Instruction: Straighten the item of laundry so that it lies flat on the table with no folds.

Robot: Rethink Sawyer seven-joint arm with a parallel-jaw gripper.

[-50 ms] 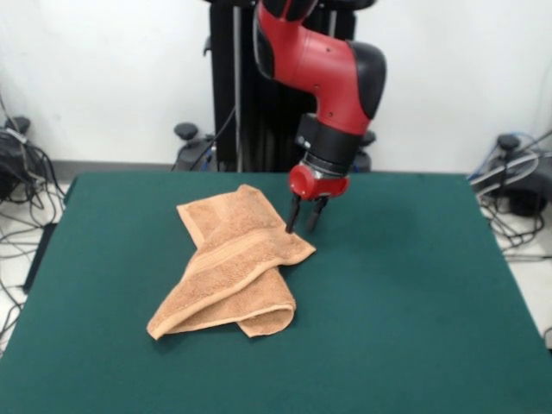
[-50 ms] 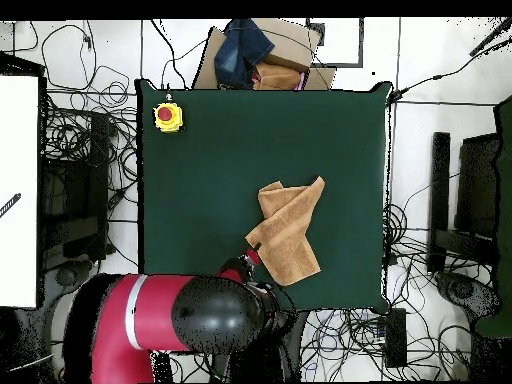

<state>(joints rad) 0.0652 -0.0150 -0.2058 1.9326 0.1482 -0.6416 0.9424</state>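
One towel (image 1: 228, 263) lies crumpled and folded over itself on the green bench (image 1: 414, 302), left of centre in the front view. Just right of it, one red arm (image 1: 323, 60) brings its claw (image 1: 304, 229) down at the towel's edge, fingers slightly apart, gripping nothing. Only the overhead view shows one yellow box with a red button (image 2: 168, 117) at a bench corner and clutter (image 2: 262, 55) beyond the far edge.
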